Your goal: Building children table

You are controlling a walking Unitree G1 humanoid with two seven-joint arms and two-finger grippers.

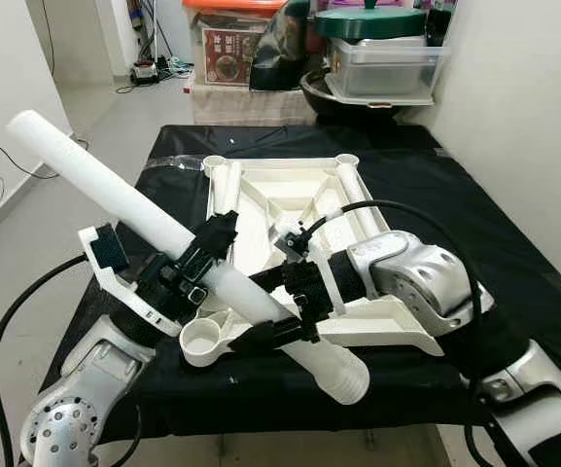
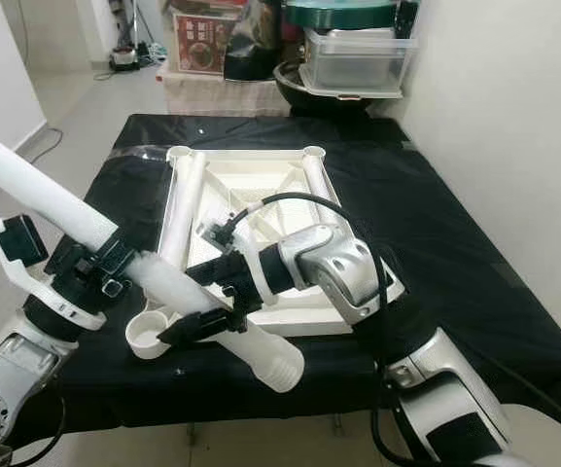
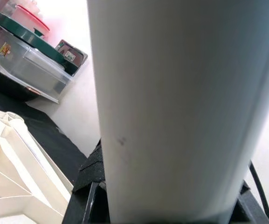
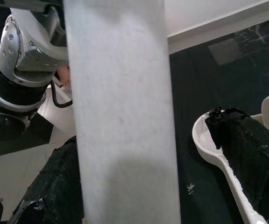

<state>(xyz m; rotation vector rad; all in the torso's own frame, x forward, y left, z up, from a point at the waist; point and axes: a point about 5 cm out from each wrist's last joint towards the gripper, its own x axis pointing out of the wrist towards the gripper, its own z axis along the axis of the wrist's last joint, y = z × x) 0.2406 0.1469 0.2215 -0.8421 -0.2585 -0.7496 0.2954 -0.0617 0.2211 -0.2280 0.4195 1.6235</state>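
Leg-fitting step, looks like: the white table leg (image 1: 154,226) is clamped by the left gripper (image 1: 200,261), with the right gripper (image 1: 282,309) open around it, so its threaded end probably gets lined up next with the corner socket (image 1: 200,340) just below the right gripper on the upturned tabletop (image 1: 290,199).

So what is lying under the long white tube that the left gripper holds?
Under the white tube are the upturned white tabletop's near edge, its round corner socket and black cloth. The tube, left gripper and right gripper cover what lies directly beneath.

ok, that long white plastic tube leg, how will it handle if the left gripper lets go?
The long white plastic tube leg looks rigid: straight between left gripper and right gripper. Probably light and hollow, given its open ribbed end. Smooth and round, so it may slip or roll.
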